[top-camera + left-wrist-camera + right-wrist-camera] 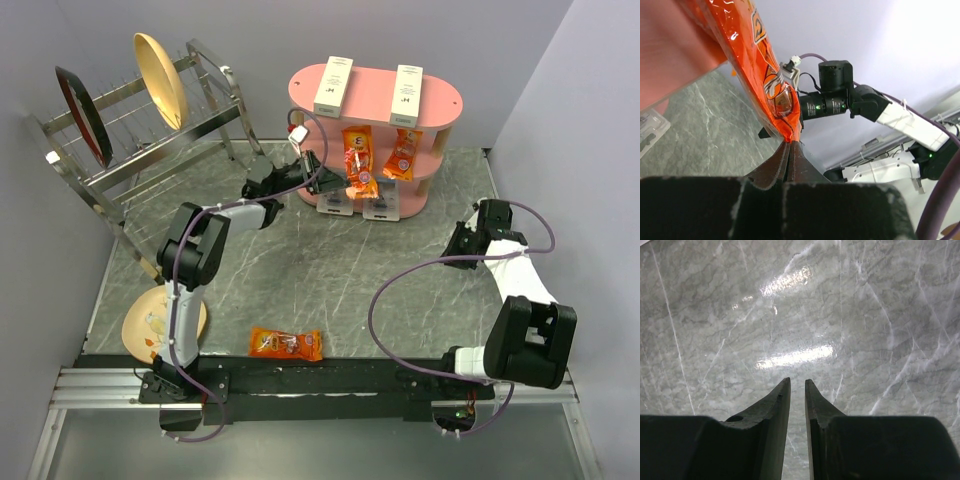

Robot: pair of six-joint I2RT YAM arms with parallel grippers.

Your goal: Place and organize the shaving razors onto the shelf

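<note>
Two shaving razors in clear blister packs [333, 205] [382, 208] lie side by side at the front of the bottom board of the pink shelf [445, 110]. One pack's corner shows at the left edge of the left wrist view [647, 131]. My left gripper [325, 176] reaches into the shelf's left side at the middle tier. It is shut on the lower edge of an orange snack packet [760, 65] [358, 160]. My right gripper [797, 382] hovers over bare marble to the right of the shelf [462, 240], narrowly open with nothing between its fingers.
Two white oblong boxes [333, 85] [407, 96] stand on the shelf's top board, and a second orange packet [402, 155] is on the middle tier. A wire dish rack [130, 130] with plates fills the back left. A yellow plate [150, 325] and another orange packet [285, 344] lie near the front edge.
</note>
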